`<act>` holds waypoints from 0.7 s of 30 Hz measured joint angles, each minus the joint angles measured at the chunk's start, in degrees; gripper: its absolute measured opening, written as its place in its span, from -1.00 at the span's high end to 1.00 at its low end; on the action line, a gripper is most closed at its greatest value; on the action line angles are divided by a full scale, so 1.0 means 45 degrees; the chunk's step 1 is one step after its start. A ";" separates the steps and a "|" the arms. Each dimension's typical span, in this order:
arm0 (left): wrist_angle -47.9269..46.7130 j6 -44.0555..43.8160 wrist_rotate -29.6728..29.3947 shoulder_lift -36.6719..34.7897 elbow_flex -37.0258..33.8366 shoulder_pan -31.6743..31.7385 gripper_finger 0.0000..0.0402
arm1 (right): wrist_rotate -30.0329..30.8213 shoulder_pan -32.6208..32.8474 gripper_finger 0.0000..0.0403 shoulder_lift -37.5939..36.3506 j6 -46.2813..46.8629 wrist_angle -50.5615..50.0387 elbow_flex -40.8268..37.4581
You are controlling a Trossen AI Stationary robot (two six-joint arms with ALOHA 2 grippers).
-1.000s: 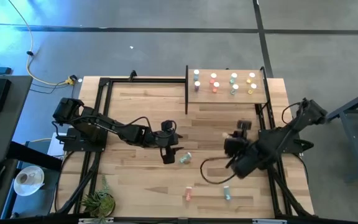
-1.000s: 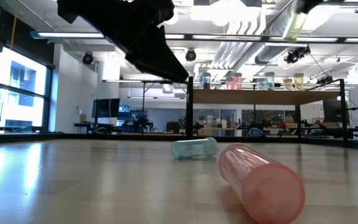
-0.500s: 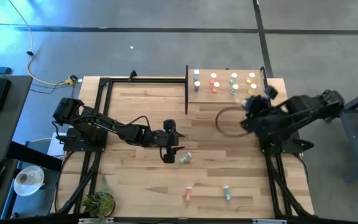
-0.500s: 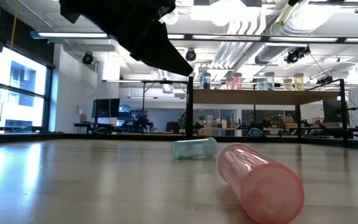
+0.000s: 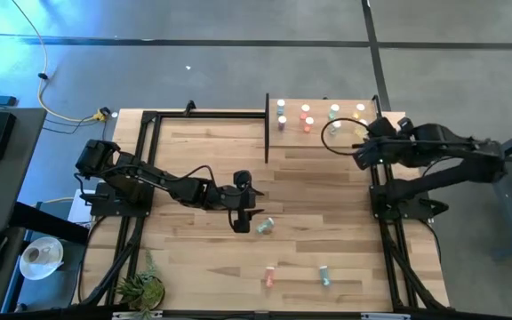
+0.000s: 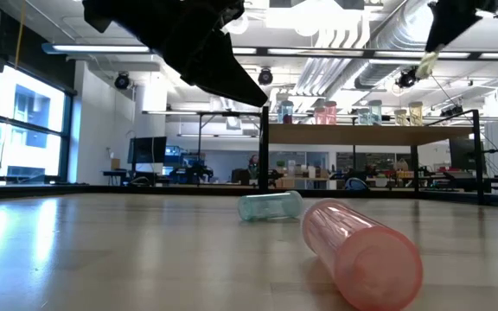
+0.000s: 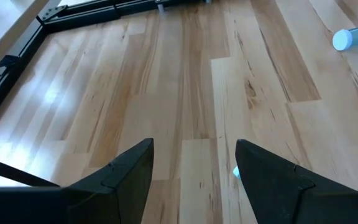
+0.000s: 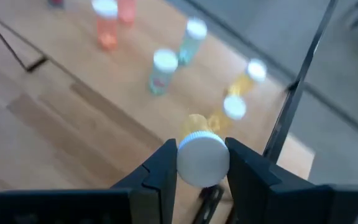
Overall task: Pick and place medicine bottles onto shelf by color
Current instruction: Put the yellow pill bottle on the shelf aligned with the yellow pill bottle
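My right tool (image 8: 202, 163) hangs above the right end of the shelf (image 5: 323, 138), clamped on a yellow bottle (image 8: 202, 155) by its white cap, close to two yellow bottles (image 8: 242, 93) standing there. My left tool (image 7: 191, 168), fingers apart, hovers mid-counter (image 5: 203, 267) beside a lying teal bottle (image 5: 266, 226); a pink bottle (image 5: 269, 278) and another teal bottle (image 5: 324, 276) lie nearer.

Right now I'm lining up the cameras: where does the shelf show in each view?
High view: the shelf is at the table's far edge, right of centre.
Low view: shelf raised in the background, right of centre.
Left wrist view: part of it in the top left corner.
Right wrist view: shelf fills most of the picture.
Shared landmark: the bottles standing on it.
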 joint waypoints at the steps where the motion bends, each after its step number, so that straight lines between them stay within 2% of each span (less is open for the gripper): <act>1: 0.0000 0.0000 0.0000 0.0000 0.0000 0.0010 -0.08 | -0.0260 -0.0299 0.48 -0.0001 0.0103 0.0000 -0.0057; 8: 0.0008 0.0000 0.0000 0.0000 0.0000 0.0019 -0.08 | -0.1944 -0.2294 0.48 0.0171 -0.0331 0.0023 -0.0132; 17: 0.0010 -0.0093 0.0000 0.0000 0.0000 0.0017 -0.08 | -0.3280 -0.4240 0.48 0.1112 -0.1597 0.0191 -0.0132; 21: 0.0010 -0.0097 0.0001 0.0000 0.0000 0.0014 -0.08 | -0.3469 -0.4960 0.48 0.1540 -0.2177 0.0223 -0.0136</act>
